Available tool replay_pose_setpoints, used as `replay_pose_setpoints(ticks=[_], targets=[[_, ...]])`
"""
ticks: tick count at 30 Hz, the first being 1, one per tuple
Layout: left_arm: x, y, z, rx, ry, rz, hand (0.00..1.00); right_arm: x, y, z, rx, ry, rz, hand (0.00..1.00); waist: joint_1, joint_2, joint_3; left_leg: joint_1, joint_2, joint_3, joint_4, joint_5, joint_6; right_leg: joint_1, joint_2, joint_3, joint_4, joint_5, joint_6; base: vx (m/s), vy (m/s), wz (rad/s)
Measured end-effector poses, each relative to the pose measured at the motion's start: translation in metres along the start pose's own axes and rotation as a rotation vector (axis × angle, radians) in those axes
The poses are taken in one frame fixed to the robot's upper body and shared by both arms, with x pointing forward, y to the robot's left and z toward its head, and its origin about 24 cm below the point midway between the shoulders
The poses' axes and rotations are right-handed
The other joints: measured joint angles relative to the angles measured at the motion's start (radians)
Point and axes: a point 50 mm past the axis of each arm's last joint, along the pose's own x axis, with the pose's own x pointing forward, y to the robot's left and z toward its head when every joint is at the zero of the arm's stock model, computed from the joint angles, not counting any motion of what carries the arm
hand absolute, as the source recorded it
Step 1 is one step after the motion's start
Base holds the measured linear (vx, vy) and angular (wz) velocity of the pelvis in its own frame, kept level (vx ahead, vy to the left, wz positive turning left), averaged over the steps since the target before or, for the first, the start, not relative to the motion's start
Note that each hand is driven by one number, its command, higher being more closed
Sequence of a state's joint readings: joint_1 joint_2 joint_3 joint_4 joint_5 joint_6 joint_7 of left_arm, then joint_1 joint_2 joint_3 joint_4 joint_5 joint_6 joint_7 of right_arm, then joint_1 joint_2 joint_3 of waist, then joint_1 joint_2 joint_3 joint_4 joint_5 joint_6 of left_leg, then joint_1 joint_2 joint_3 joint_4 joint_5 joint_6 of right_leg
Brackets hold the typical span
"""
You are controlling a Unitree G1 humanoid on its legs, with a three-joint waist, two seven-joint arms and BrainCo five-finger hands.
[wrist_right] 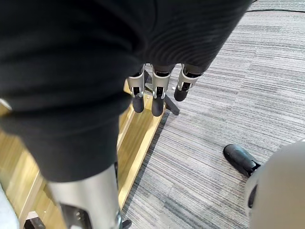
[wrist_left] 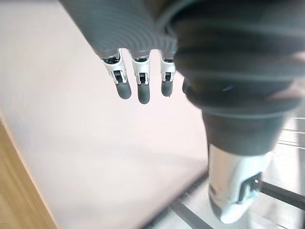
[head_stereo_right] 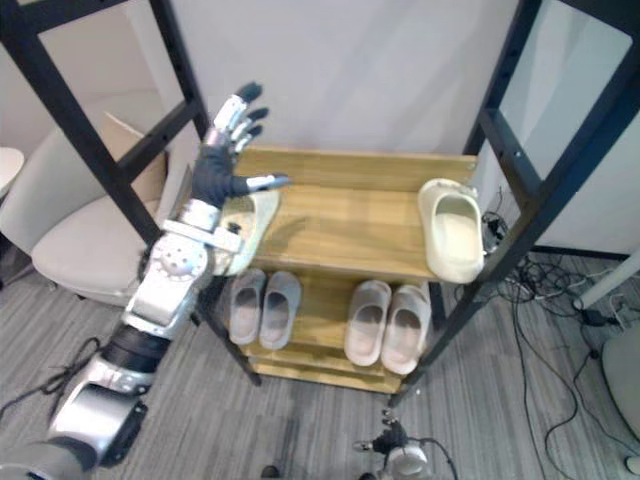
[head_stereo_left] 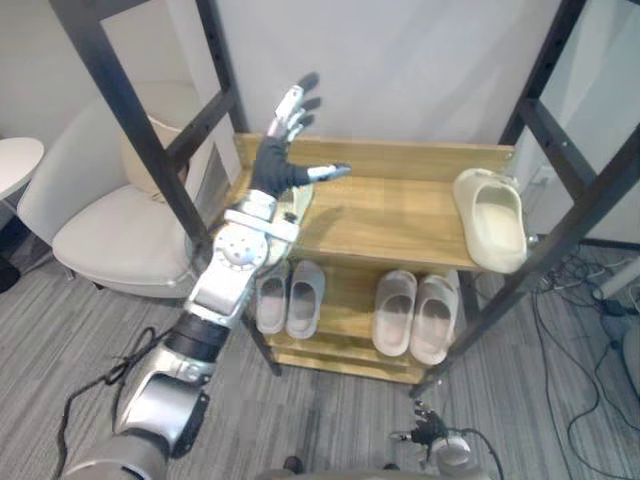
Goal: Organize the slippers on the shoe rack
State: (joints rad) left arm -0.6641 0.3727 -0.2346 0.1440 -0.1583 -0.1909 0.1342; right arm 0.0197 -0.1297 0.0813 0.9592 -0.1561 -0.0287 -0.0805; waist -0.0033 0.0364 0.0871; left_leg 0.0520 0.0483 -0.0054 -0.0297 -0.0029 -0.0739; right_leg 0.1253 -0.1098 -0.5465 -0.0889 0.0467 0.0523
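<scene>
My left hand [head_stereo_left: 272,168] is raised above the left end of the wooden shoe rack's top shelf [head_stereo_left: 390,210], fingers spread and straight, holding nothing; its fingers [wrist_left: 141,81] stand against the white wall. Under its wrist lies a cream slipper [head_stereo_right: 251,222], partly hidden by the arm. A second cream slipper [head_stereo_left: 492,220] lies at the shelf's right end, overhanging the front edge. On the lower shelf sit a grey pair [head_stereo_left: 288,297] and a beige pair [head_stereo_left: 413,315]. My right hand [wrist_right: 153,93] hangs low beside the rack's base over the carpet, fingers relaxed and empty.
Black metal frame posts [head_stereo_left: 140,140] slant across the rack on the left and on the right [head_stereo_left: 560,230]. A white armchair [head_stereo_left: 110,220] stands left of the rack. Loose cables [head_stereo_left: 590,300] lie on the grey carpet to the right.
</scene>
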Motion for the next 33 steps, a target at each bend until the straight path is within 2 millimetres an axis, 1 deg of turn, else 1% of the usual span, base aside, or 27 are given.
replay_pose_setpoints(ticks=[5,9,12,15,20,27,33], targets=[[0.005,0.026,-0.006,0.084,0.037,0.052,0.00,0.000,0.000,0.002,0.001,-0.005,0.000,0.00,0.001,-0.001,0.000,-0.002,-0.007,-0.002,0.000,0.001,0.002,-0.003,-0.007,0.001,0.000,0.004,0.003,0.04,0.031,0.00],[-0.001,0.053,-0.021,0.177,0.127,0.090,0.00,0.000,0.000,0.001,0.006,-0.003,0.001,0.00,0.000,-0.001,0.000,0.000,-0.009,-0.002,0.000,0.001,0.002,-0.004,-0.008,0.005,-0.001,0.009,-0.001,0.01,0.019,-0.03],[-0.006,0.069,-0.032,0.233,0.196,0.109,0.00,0.000,0.000,0.001,0.008,-0.003,0.002,0.00,0.001,-0.001,0.000,0.000,-0.009,0.000,0.000,0.001,0.002,-0.008,-0.008,0.009,-0.007,0.011,-0.001,-0.02,0.016,-0.02],[-0.009,0.081,-0.035,0.272,0.229,0.126,0.00,0.000,0.000,0.000,0.011,-0.002,0.003,0.00,0.002,-0.002,0.000,-0.002,-0.008,0.001,-0.002,0.001,0.002,-0.018,-0.008,0.012,-0.008,0.012,-0.001,-0.02,0.015,-0.03],[-0.009,0.087,-0.036,0.323,0.250,0.107,0.00,0.000,-0.003,-0.001,0.037,0.005,-0.005,0.00,0.002,0.001,0.002,-0.004,-0.007,0.001,-0.003,0.001,0.002,-0.021,-0.006,0.013,-0.008,0.012,-0.001,0.01,0.004,0.00],[-0.016,0.091,-0.049,0.358,0.320,0.090,0.00,0.000,-0.004,-0.001,0.041,0.004,-0.001,0.00,-0.012,0.004,0.007,-0.013,-0.007,-0.001,-0.003,0.001,0.002,-0.023,-0.006,0.011,-0.007,0.012,0.000,0.04,0.013,0.01],[-0.015,0.087,-0.060,0.382,0.379,0.067,0.00,0.000,-0.003,-0.001,0.040,0.004,-0.001,0.00,-0.015,0.005,0.028,-0.020,-0.008,-0.001,-0.003,0.001,0.003,-0.036,-0.007,0.011,-0.007,0.012,0.000,0.00,0.000,0.00]])
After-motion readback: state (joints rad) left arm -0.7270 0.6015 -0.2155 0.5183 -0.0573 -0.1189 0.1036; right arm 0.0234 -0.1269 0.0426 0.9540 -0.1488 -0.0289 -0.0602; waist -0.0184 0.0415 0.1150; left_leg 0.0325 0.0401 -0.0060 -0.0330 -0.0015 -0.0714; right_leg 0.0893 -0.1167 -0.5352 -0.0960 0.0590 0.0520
